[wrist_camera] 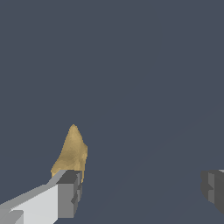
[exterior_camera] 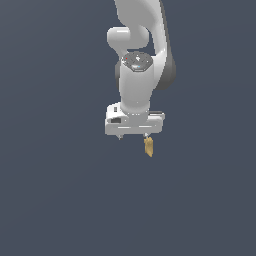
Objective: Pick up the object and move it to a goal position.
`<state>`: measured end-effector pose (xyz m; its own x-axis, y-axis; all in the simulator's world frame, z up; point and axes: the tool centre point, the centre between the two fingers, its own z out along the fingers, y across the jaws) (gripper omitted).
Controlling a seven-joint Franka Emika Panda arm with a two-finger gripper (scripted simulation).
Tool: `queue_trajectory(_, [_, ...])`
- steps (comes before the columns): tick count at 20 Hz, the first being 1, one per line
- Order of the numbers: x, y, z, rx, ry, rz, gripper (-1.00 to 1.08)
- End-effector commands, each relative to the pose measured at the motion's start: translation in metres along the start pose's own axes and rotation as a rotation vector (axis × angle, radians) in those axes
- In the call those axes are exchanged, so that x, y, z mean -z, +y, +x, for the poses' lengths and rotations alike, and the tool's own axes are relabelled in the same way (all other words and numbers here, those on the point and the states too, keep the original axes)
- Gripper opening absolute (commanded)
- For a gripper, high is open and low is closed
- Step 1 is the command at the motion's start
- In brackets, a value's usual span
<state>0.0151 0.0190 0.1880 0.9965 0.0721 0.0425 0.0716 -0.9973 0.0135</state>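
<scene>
The object [exterior_camera: 148, 147] is a small tan-yellow piece. In the exterior view it shows just below the gripper's finger on that view's right. My white gripper [exterior_camera: 132, 136] points down and is open, with its two fingers far apart. In the wrist view the object [wrist_camera: 72, 153] stands right beyond the tip of one grey finger pad [wrist_camera: 69, 192]. The other pad [wrist_camera: 213, 188] is far from it. The wide gap between the fingers [wrist_camera: 140, 188] holds nothing. The object is at the side of one finger, not between the jaws. I cannot tell whether it touches that finger.
The white arm [exterior_camera: 135, 75] rises behind the gripper. Everything around is a plain dark grey-blue surface [exterior_camera: 60, 200].
</scene>
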Motion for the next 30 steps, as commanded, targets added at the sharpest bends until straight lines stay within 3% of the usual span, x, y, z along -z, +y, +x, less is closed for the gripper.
queue_trajectory(1, [0.000, 0.000, 0.000, 0.000, 0.000, 0.000, 1.00])
queue_trajectory(10, [-0.020, 0.004, -0.013, -0.024, -0.063, 0.005, 1.00])
queue_trajectory(18, [-0.021, 0.001, -0.013, -0.022, -0.063, 0.005, 1.00])
queue_trajectory(30, [-0.047, -0.075, -0.029, 0.035, -0.044, 0.013, 1.00])
